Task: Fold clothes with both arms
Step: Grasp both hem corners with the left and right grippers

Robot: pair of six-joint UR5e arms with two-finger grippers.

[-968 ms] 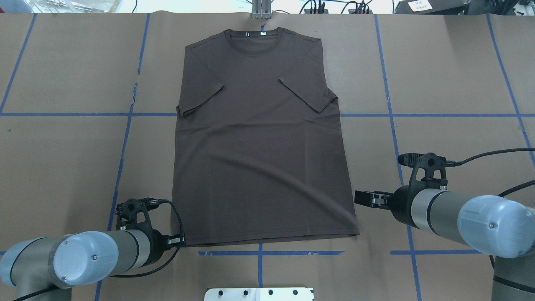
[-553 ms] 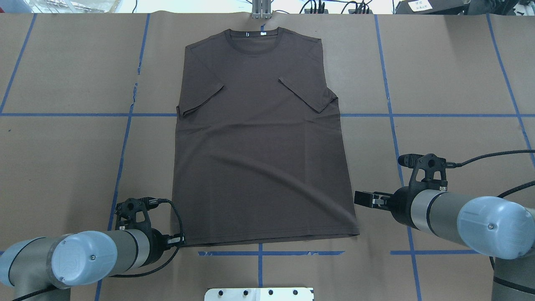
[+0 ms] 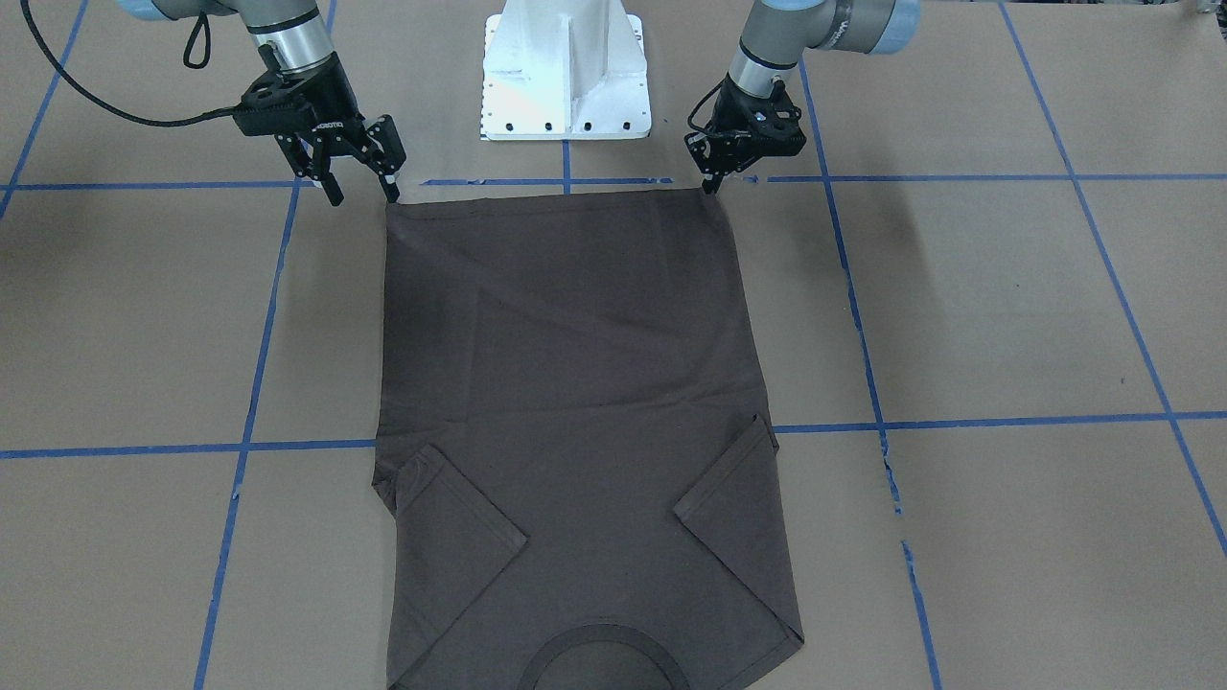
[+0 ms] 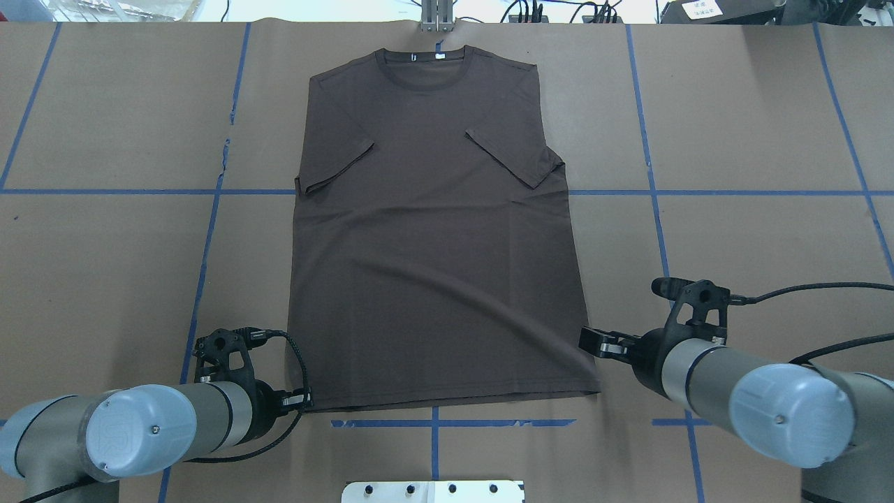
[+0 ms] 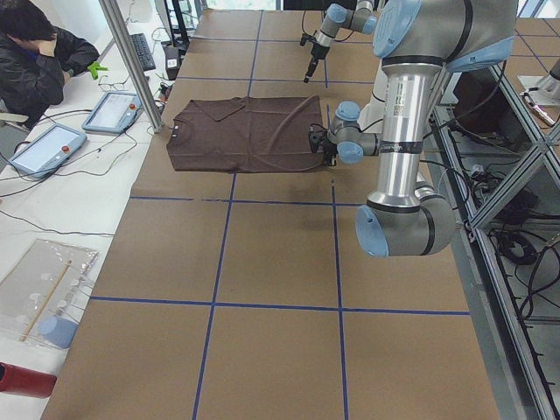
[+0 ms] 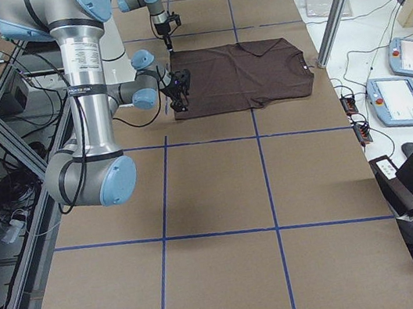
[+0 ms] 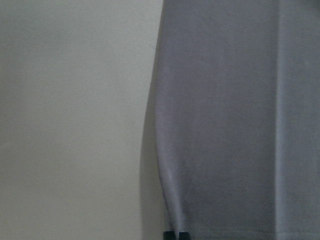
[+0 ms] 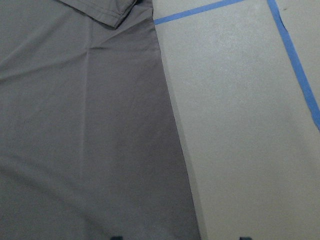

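The shirt (image 4: 433,244) lies flat on the counter (image 4: 105,265). The left pincer (image 3: 711,182) pinches its 7 o'clock corner. The right pincer (image 3: 364,195) is wide at 5 o'clock.

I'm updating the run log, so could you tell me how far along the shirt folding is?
Done: the T-shirt lies flat, both sleeves folded inward. In hand: the left claw looks shut on one hem corner; the right claw is open beside the other. Left: that second grasp and the body folds.
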